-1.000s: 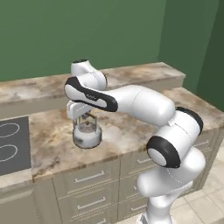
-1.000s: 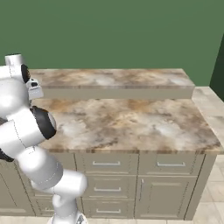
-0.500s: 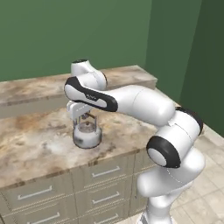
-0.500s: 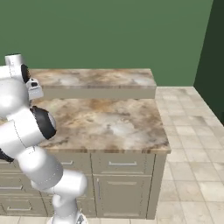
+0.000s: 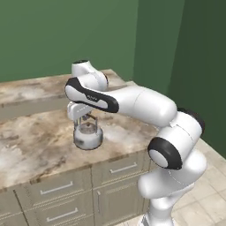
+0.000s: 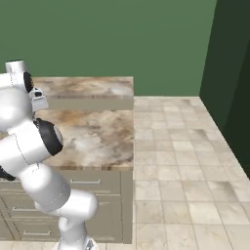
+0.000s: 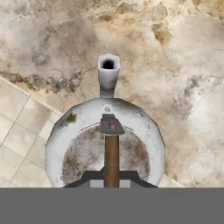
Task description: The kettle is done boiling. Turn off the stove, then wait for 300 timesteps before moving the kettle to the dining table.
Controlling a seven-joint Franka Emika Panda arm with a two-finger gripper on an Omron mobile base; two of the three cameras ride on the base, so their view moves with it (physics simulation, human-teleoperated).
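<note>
A: What could go wrong from here?

B: The gripper (image 5: 84, 118) is clamped tight on the thin handle (image 7: 111, 159) of the kettle (image 5: 88, 136), which hangs just beneath it over the lower marble top (image 5: 31, 145). I'd guess a swing or a jolt from the base could let the kettle pivot or slip on that narrow hold.

A: And the dining table (image 5: 39, 88)?

B: Not in view; the raised slab beyond the gripper is the counter's back ledge. If the kettle isn't lifted enough, its bottom could clip that edge.

A: Which way is the spout (image 7: 108, 74) facing?

B: Straight ahead of the fingers, out over the marble.
</note>
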